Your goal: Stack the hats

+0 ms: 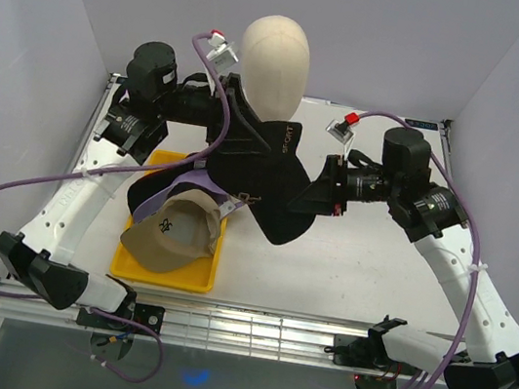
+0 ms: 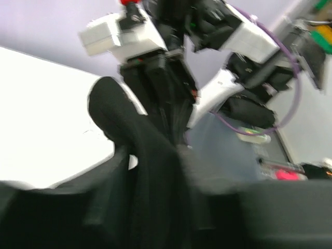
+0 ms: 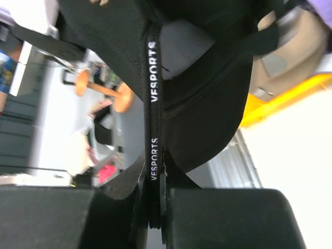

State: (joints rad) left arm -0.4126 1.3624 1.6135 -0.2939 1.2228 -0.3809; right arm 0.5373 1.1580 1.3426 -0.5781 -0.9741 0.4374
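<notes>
A black cap [image 1: 279, 183] hangs in the air in front of the mannequin head, between both grippers. My left gripper [image 1: 232, 136] is letting go of its left edge; in the blurred left wrist view black fabric [image 2: 155, 171] runs between the fingers. My right gripper [image 1: 317, 196] is shut on the cap's strap [image 3: 154, 150], which reads VESPORTS, with the cap's body [image 3: 207, 104] above it. A tan cap [image 1: 172, 233] lies in the yellow tray, on top of a lavender cap [image 1: 180, 182]. Another dark cap shows beneath the lavender one.
The cream mannequin head [image 1: 275, 54] stands at the back centre, its stand hidden by the black cap. The yellow tray [image 1: 163, 276] lies at the left front, and it shows in the right wrist view [image 3: 290, 98]. White walls close in the table on three sides.
</notes>
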